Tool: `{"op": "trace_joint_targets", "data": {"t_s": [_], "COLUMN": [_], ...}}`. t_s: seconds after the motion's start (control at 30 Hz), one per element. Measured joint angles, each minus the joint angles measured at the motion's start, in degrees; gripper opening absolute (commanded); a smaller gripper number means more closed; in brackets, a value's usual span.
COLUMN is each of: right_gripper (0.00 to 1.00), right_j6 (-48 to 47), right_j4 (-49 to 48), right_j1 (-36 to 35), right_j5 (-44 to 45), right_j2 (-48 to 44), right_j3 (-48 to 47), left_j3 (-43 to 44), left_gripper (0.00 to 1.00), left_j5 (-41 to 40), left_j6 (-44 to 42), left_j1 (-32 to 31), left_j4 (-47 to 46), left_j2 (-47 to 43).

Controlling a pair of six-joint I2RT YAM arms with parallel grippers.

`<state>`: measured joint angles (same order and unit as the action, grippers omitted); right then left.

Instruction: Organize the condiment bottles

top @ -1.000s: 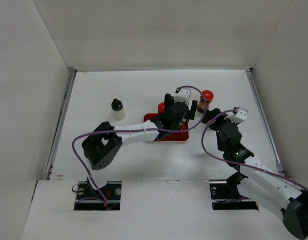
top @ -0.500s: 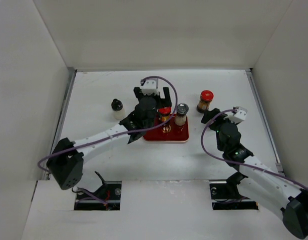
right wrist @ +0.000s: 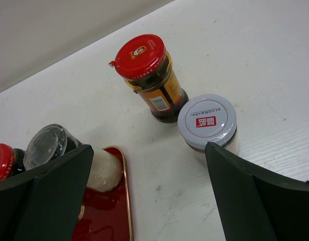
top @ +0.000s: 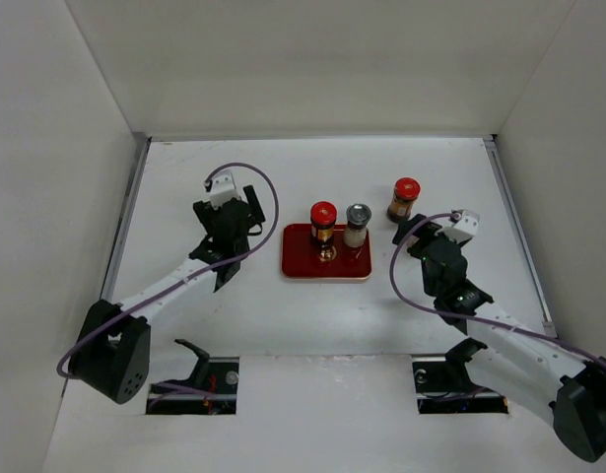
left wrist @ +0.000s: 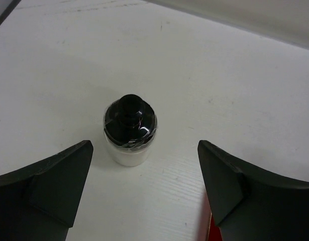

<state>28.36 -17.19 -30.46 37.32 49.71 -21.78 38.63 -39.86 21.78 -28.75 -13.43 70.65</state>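
My left gripper (top: 227, 205) hangs open over the table's left part. In the left wrist view the black-capped white bottle (left wrist: 130, 129) stands upright just ahead of the left gripper (left wrist: 144, 148), between the lines of the two fingers and untouched. On the red tray (top: 298, 266) stand a red-capped bottle (top: 323, 219) and a silver-capped bottle (top: 358, 222). Another red-capped bottle (top: 405, 195) stands on the table right of the tray. My right gripper (top: 411, 235) is open and empty. Ahead of the right gripper (right wrist: 149, 150) are this red-capped bottle (right wrist: 144, 75) and a grey-capped jar (right wrist: 207, 123).
White walls close in the table on the left, back and right. The tray's gold-rimmed right edge (right wrist: 125, 201) lies close to my right gripper's left finger. The grey-capped jar is hidden under the right gripper in the top view.
My left arm swung left, from over the tray to the black-capped bottle, its jaws narrowing a little. The two bottles on the tray are now uncovered. The right arm barely moved.
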Motion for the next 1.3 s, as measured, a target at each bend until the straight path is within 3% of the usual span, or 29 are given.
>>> {"op": "trace_joint_targets", "data": {"t_s": [0.17,0.53,0.73,1.0,1.3], "right_gripper": [1.00,1.00,1.00,1.00,1.00], "right_j6": [0.0,0.0,-0.1,0.0,0.0], "right_j4": [0.0,0.0,0.0,0.0,0.0], "right_j1": [0.0,-0.4,-0.7,-0.7,-0.7], "right_j5": [0.0,0.0,0.0,0.0,0.0], "right_j2": [0.8,1.1,1.5,1.5,1.5], "right_j3": [0.0,0.0,-0.1,-0.2,-0.2], "left_j3": [0.2,2.7,5.3,5.4,5.4], "left_gripper": [0.74,0.74,0.65,0.65,0.39], "left_j5": [0.9,-0.2,0.1,0.3,1.2], "left_j6": [1.0,1.7,1.8,1.8,1.8], "left_j1": [1.6,4.2,5.8,5.9,5.9], "left_j4": [-0.5,-2.3,-3.3,-3.7,-3.9], "left_j2": [6.2,11.0,14.9,16.1,16.5]}}
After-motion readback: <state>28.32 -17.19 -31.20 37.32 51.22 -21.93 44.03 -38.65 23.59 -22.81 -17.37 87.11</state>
